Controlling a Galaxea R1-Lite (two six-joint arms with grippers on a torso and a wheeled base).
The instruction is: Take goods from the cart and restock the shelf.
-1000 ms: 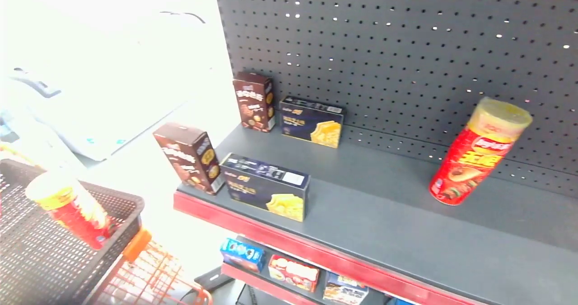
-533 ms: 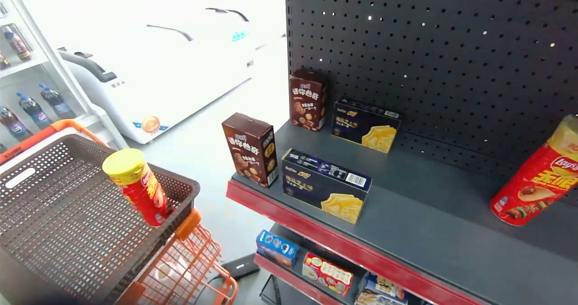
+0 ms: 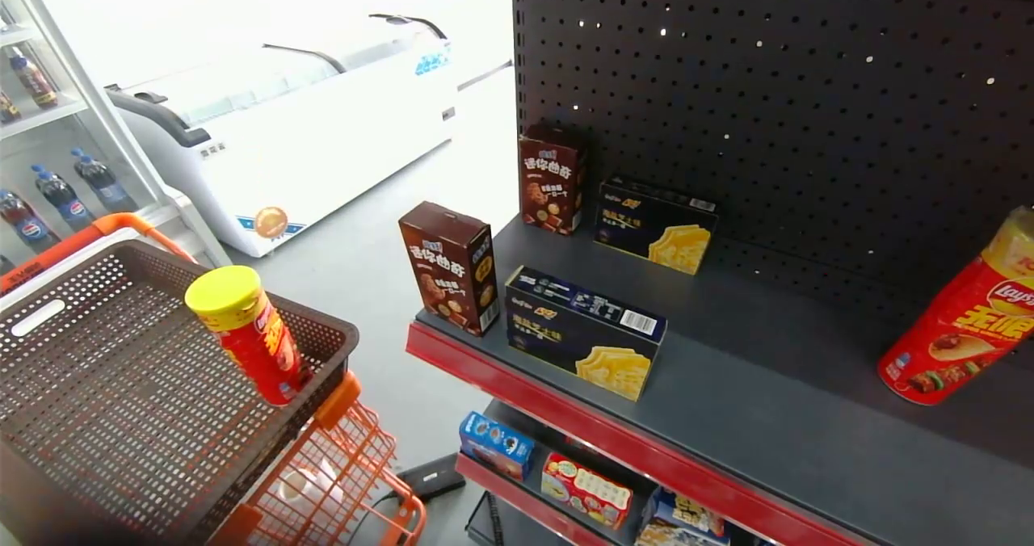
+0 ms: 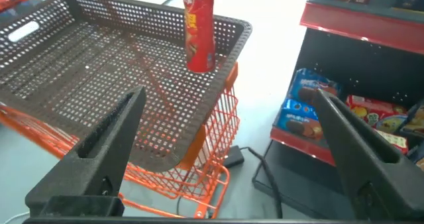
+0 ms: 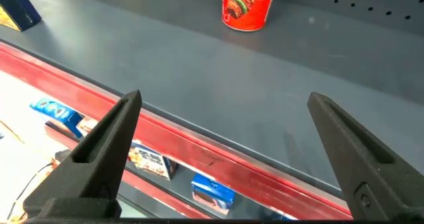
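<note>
A red chip can with a yellow lid (image 3: pixel 246 329) stands upright in the far right corner of the cart's dark mesh basket (image 3: pixel 105 384); the left wrist view shows that can (image 4: pixel 199 26) beyond my open left gripper (image 4: pixel 228 148), which hangs in front of the cart (image 4: pixel 99 65), holding nothing. A second red chip can (image 3: pixel 957 320) stands on the grey shelf (image 3: pixel 767 384) at the right, against the pegboard. My right gripper (image 5: pixel 225 151) is open and empty before the shelf's red front edge (image 5: pixel 199 141), with that can (image 5: pixel 246 5) beyond it.
Two brown cookie boxes (image 3: pixel 452 265) (image 3: pixel 552 178) and two dark blue boxes (image 3: pixel 583 332) (image 3: pixel 656 224) stand on the shelf's left part. Lower shelves hold small snack boxes (image 3: pixel 577 489). A white chest freezer (image 3: pixel 291 134) and a drinks fridge (image 3: pixel 48 126) stand behind the orange cart frame (image 3: pixel 323 481).
The head camera has swung left, bringing the cart fully into view and pushing the shelf can to the right edge; things themselves have kept their places.
</note>
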